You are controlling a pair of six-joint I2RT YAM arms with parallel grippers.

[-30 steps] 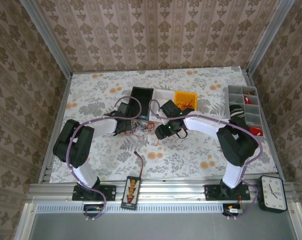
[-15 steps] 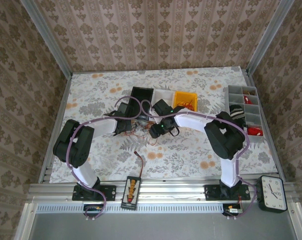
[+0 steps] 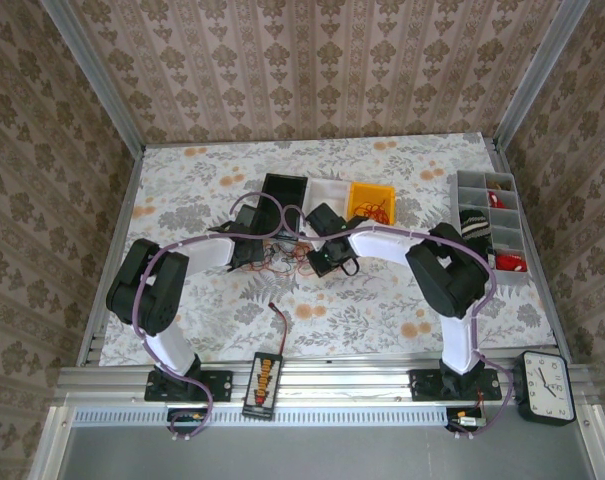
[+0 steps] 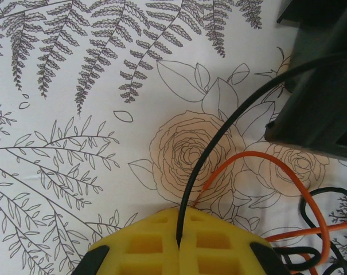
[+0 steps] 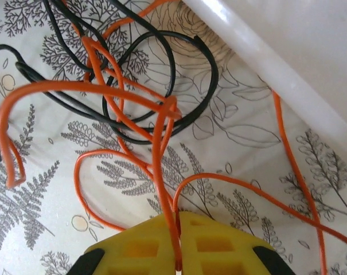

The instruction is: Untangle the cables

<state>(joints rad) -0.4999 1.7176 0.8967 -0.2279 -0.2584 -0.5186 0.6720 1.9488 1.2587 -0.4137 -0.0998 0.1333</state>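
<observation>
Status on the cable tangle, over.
Left gripper shut on black cable. Right gripper closing on orange cable. Tangle not yet apart. White bin rim close beside right gripper.

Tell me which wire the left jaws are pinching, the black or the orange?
The black wire: it arcs down into the seam of the shut left jaws. The orange wire loops beside it and meets their edge off that seam.
</observation>
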